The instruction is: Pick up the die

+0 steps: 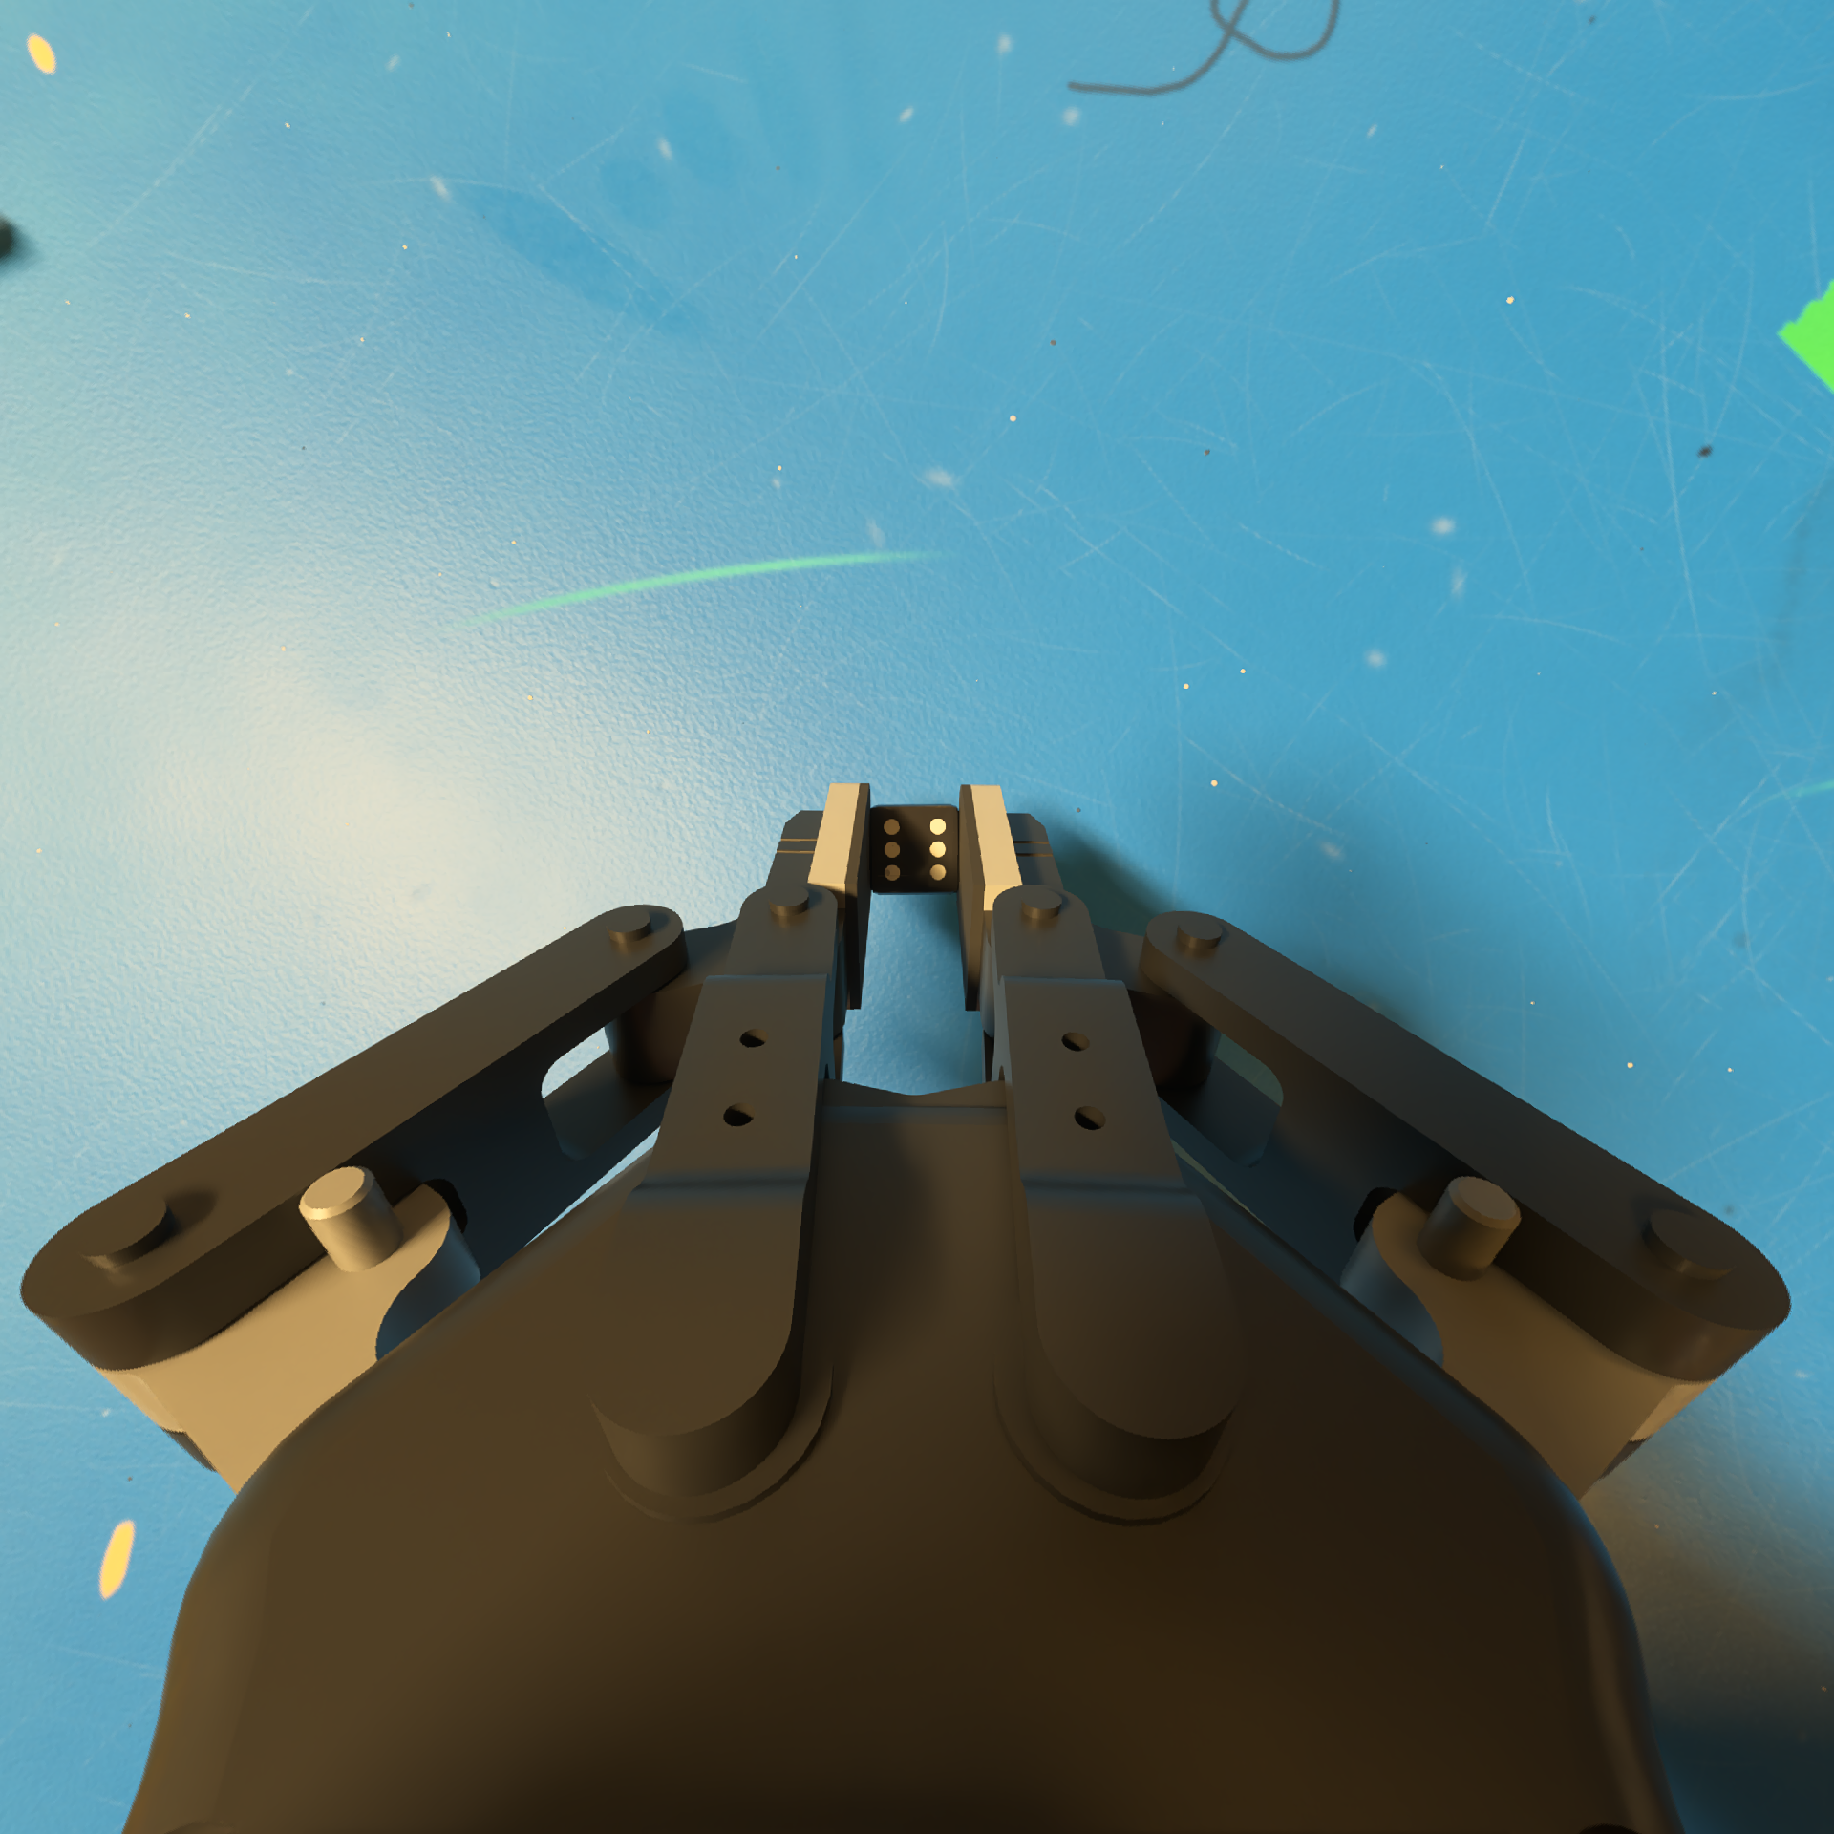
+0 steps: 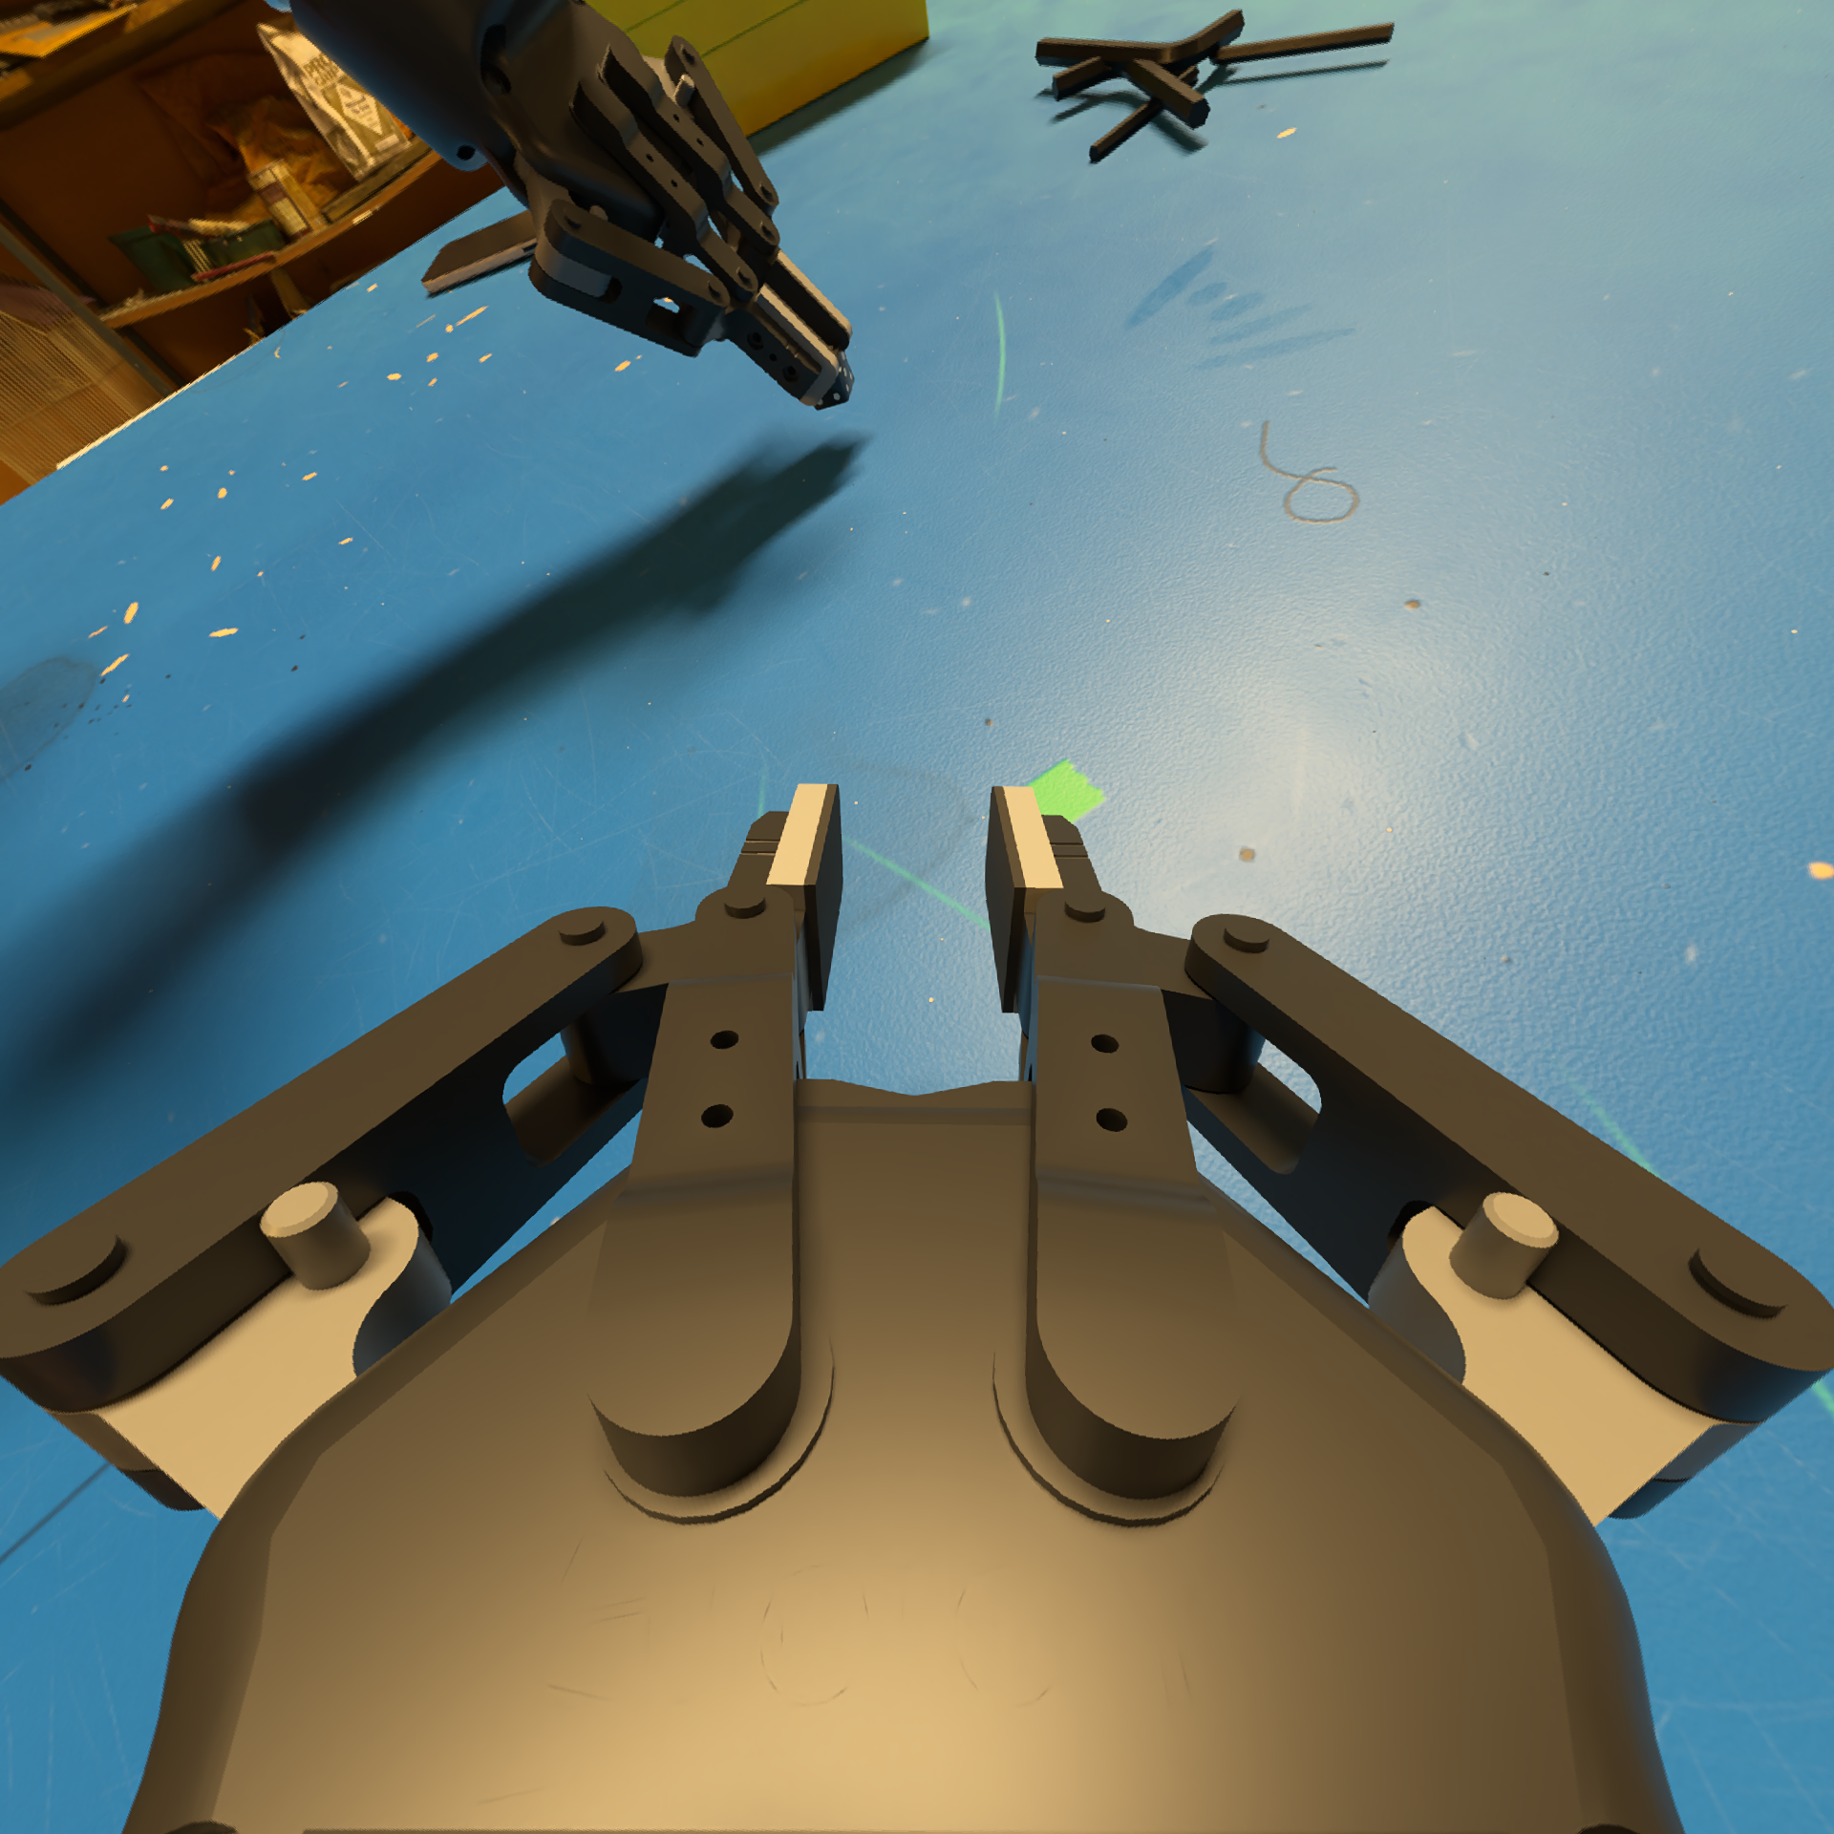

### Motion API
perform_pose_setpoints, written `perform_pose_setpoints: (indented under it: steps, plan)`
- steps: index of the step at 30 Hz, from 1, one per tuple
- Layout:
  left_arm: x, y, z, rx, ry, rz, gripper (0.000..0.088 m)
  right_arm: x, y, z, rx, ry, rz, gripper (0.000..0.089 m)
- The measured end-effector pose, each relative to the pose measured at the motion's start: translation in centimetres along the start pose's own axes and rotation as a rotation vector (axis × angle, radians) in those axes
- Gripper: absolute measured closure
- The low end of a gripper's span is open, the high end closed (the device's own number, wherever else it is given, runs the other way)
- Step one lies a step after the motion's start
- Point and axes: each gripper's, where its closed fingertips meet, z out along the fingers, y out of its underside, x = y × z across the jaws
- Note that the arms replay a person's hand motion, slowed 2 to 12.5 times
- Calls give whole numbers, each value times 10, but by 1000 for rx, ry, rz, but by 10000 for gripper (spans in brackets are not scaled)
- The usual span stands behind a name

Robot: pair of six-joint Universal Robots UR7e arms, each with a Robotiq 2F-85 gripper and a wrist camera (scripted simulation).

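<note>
A small black die (image 1: 914, 849) with pale pips is clamped between the two pads of my left gripper (image 1: 914, 844), with its six-pip face towards the camera. It is held above the blue table (image 1: 1290, 496). In the right wrist view the left gripper (image 2: 832, 382) hangs in the air over the table at upper left, with the die (image 2: 842, 385) at its tips and its shadow on the surface below. My right gripper (image 2: 913, 839) is open and empty, low over the blue table (image 2: 1389, 695).
A pile of dark sticks (image 2: 1171, 74) lies at the far side of the table. A yellow box (image 2: 794, 50) stands at the far edge behind the left arm. A green tape patch (image 2: 1067, 789) lies just past my right fingertips. Shelves (image 2: 149, 198) stand beyond the table's left edge.
</note>
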Motion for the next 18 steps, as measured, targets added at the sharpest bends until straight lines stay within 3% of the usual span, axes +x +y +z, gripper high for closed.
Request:
perform_pose_setpoints:
  steps: [18]
  plan:
    - [3, -4, -3, 11, -1, 11, 724, 0, 0, 0, -1, 2, -3, 626]
